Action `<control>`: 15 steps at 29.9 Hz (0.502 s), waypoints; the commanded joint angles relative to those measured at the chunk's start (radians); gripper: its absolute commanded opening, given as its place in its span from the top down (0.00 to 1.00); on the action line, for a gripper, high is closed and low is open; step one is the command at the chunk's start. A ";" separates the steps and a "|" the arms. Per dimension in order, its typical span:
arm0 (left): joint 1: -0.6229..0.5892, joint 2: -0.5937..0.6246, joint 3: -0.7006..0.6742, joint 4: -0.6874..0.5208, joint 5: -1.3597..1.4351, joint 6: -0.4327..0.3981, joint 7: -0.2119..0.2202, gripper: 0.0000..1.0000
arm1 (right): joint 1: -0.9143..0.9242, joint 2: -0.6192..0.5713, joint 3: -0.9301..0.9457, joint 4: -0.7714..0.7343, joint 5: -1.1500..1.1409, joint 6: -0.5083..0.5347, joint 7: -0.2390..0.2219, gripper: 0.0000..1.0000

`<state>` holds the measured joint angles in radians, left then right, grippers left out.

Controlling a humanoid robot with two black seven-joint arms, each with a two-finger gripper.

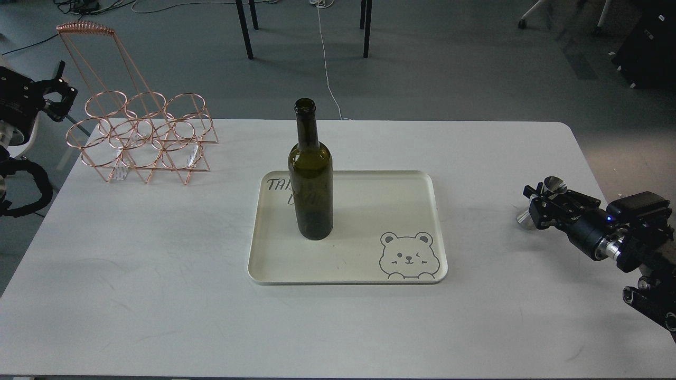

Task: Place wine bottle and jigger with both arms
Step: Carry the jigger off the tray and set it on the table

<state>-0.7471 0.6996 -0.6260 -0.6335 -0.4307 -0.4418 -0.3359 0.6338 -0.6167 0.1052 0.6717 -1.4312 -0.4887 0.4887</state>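
Note:
The tall dark olive-green wine bottle (312, 179) stands upright on the left part of a cream tray (422, 184) in the middle of the table. My right gripper (543, 207) is over the table's right side, shut around the waist of the small silver jigger (554, 185). The jigger is tilted, top cone up and to the right, bottom cone (524, 220) low at the tabletop; I cannot tell if it touches. My left gripper (55, 95) is at the far left, beyond the table's edge, open and empty, far from the bottle.
A copper wire bottle rack (140, 134) with a tall handle stands at the table's back left corner. The tray has a bear drawing (409, 256) at its front right. The white table (158, 295) ends just beyond my right arm.

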 commanded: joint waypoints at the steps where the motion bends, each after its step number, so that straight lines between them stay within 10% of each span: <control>1: 0.000 0.001 0.000 0.000 0.000 0.000 0.000 0.02 | -0.006 -0.003 -0.002 0.003 0.000 0.000 0.000 0.58; 15: -0.003 0.006 -0.001 -0.002 0.000 -0.001 0.000 0.02 | -0.060 -0.135 -0.022 0.156 -0.002 0.000 0.000 0.32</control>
<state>-0.7489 0.7033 -0.6271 -0.6336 -0.4307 -0.4419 -0.3359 0.5828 -0.7015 0.0908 0.7797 -1.4325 -0.4887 0.4887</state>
